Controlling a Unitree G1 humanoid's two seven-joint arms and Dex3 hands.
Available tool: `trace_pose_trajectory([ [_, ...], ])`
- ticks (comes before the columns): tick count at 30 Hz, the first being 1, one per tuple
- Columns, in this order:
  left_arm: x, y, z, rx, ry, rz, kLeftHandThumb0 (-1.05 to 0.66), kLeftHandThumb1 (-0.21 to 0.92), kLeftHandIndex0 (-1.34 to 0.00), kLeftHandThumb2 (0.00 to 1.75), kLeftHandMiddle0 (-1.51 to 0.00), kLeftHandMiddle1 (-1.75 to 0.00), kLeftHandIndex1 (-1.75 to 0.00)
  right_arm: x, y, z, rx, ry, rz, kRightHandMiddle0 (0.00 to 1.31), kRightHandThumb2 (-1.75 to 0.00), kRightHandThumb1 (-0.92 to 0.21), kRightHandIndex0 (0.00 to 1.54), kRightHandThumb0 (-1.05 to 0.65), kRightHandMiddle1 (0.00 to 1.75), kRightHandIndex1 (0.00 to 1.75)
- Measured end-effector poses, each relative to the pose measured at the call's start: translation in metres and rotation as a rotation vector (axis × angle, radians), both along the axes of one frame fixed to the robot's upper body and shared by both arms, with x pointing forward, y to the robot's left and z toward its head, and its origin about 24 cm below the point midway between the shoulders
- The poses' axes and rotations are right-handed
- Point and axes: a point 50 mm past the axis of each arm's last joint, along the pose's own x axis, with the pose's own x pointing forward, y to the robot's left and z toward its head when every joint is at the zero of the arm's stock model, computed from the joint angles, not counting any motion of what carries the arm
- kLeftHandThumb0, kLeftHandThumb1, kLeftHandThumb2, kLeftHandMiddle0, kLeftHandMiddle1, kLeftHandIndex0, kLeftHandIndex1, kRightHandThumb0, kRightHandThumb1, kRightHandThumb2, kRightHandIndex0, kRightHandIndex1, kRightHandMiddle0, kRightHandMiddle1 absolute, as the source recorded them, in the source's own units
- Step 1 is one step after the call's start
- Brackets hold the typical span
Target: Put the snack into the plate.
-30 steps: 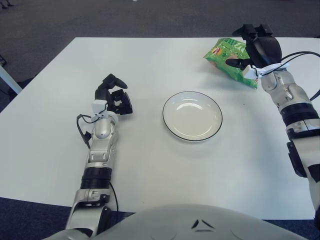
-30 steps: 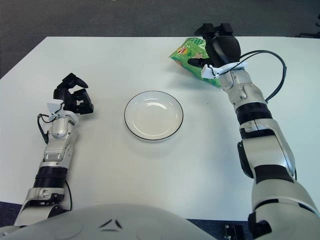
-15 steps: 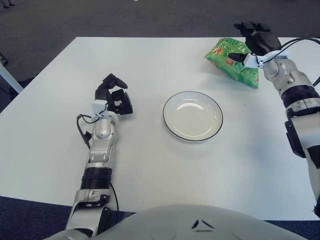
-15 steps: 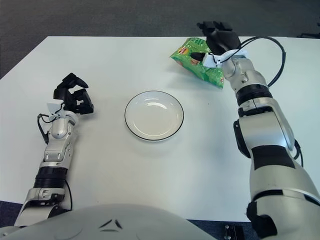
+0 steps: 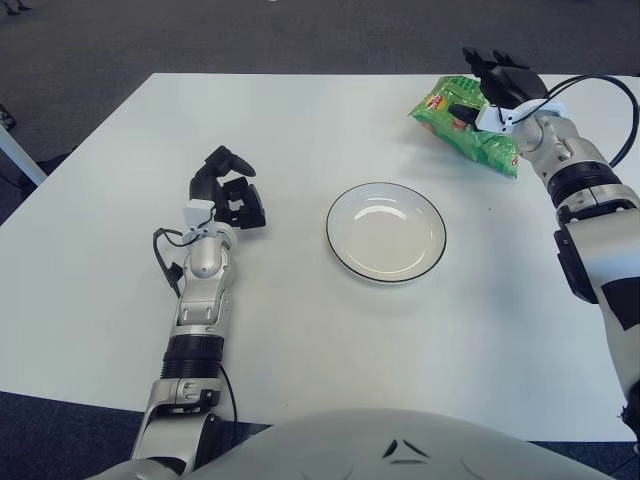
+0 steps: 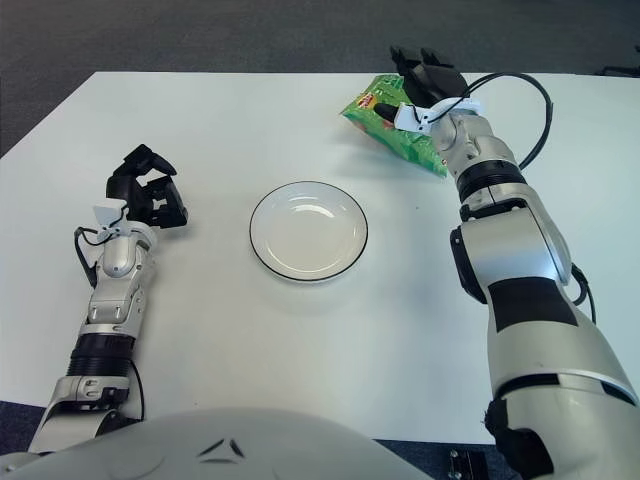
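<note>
left eye view | right hand [image 5: 493, 85] fingers open over snack bag [image 5: 462, 127] | plate [image 5: 385, 232] bare

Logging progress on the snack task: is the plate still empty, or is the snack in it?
Empty. The plate shows only bare white inside; the green snack bag lies on the table beyond it, under the right hand.

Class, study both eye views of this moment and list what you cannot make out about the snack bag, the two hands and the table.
- Snack bag: its far right part is covered by the right hand in both views, so whether the fingers grip it is unclear.
- Print on the bag: too small to read.
- Left hand, left of the plate: whether it touches the table cannot be told.
- Table's near edge: hidden by the robot's body.
</note>
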Motion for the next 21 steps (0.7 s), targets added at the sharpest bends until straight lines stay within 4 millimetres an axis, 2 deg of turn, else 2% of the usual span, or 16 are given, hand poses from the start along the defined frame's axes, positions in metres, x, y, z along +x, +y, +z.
trace_pose_trajectory([
  [7,-0.001,0.000,0.001,0.003,-0.003,0.001,-0.61,0.02,-0.86,1.68,-1.32,-1.75,-1.75,0.002,0.000,-0.008,0.057,0.071,-0.046,0.00,-1.03,-0.92,0.00,-1.04,0.00,0.00],
  [21,-0.001,0.000,0.002,0.020,-0.007,0.005,-0.61,0.03,-0.86,1.67,-1.33,-1.75,-1.75,0.003,0.013,-0.027,0.130,0.164,-0.073,0.01,-1.02,-0.92,0.00,-0.99,0.04,0.00],
])
